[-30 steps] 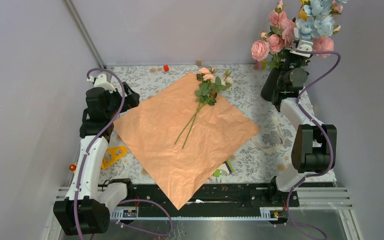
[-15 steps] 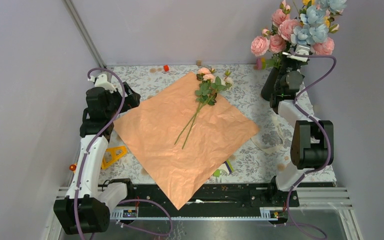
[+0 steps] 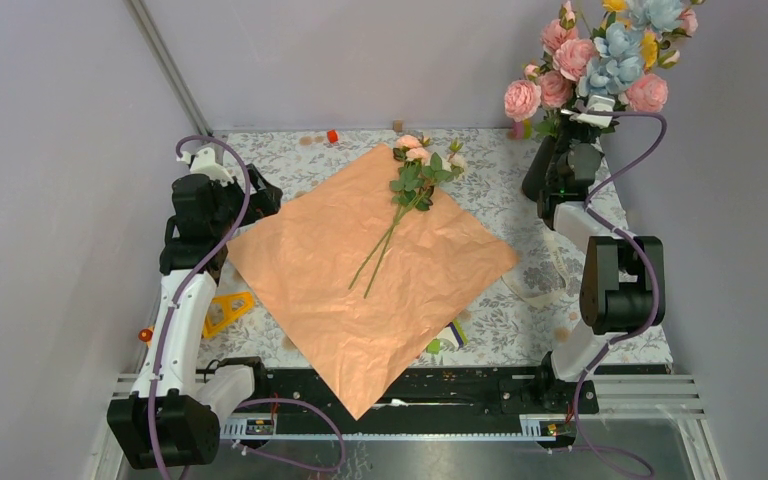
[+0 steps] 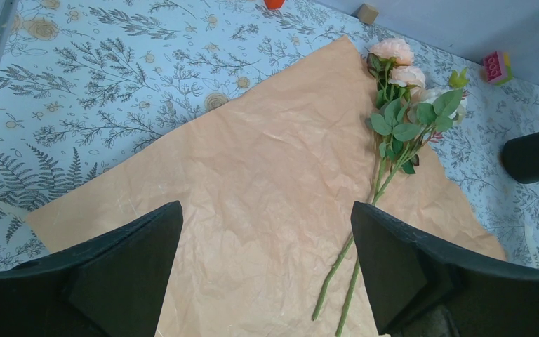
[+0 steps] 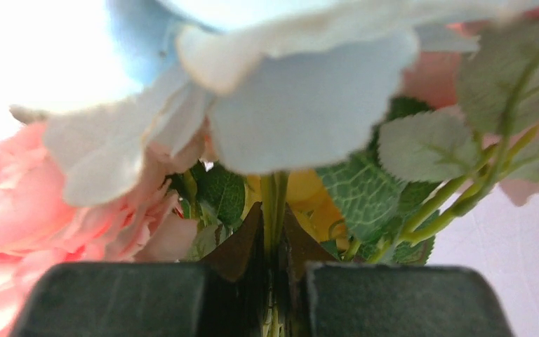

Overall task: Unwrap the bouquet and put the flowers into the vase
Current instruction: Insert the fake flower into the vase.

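You are at the placing step: your right gripper (image 5: 270,275) is clamped on the stems of the flowers (image 3: 610,55) above the vase (image 3: 538,172) at far right, your left gripper (image 4: 265,232) gapes empty, and next the stems need lowering into the narrow neck.

flowers (image 3: 615,60) crowd the space above the vase (image 3: 537,172)
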### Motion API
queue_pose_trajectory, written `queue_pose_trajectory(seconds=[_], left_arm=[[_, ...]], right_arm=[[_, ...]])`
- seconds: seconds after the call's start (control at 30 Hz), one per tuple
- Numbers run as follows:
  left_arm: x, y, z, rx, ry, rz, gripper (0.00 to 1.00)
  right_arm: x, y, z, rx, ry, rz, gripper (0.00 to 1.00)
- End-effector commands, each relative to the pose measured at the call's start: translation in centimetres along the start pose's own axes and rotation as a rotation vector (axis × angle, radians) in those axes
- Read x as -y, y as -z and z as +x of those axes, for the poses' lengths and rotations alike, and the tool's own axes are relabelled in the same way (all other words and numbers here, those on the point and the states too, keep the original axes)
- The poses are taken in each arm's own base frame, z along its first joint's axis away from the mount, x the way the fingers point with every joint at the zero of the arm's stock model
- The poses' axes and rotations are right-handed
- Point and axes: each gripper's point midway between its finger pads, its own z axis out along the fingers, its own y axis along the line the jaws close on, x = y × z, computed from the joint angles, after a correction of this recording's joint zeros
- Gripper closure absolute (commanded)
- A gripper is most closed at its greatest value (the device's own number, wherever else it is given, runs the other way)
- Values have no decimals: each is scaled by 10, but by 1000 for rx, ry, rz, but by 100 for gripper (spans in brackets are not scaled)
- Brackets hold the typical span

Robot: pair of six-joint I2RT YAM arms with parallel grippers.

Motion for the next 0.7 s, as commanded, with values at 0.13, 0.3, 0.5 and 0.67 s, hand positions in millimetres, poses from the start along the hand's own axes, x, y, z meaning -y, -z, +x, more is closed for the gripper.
queue_pose_trajectory(seconds=[0.13,0.3,0.5,0.67], left_arm=[[9,4,-18,73,-16,44,1],[10,4,-18,76,-15,50,1],[11,5,-19,79,-16,51,1],[11,6,-19,80,-18,54,1]], right_arm=[[1,15,48,-114,5,11,100],[-3,17,60,-145,17,-7,100],[-5,16,72,-177,29,-11,100],[-5,15,80,-200,42,-6,100]])
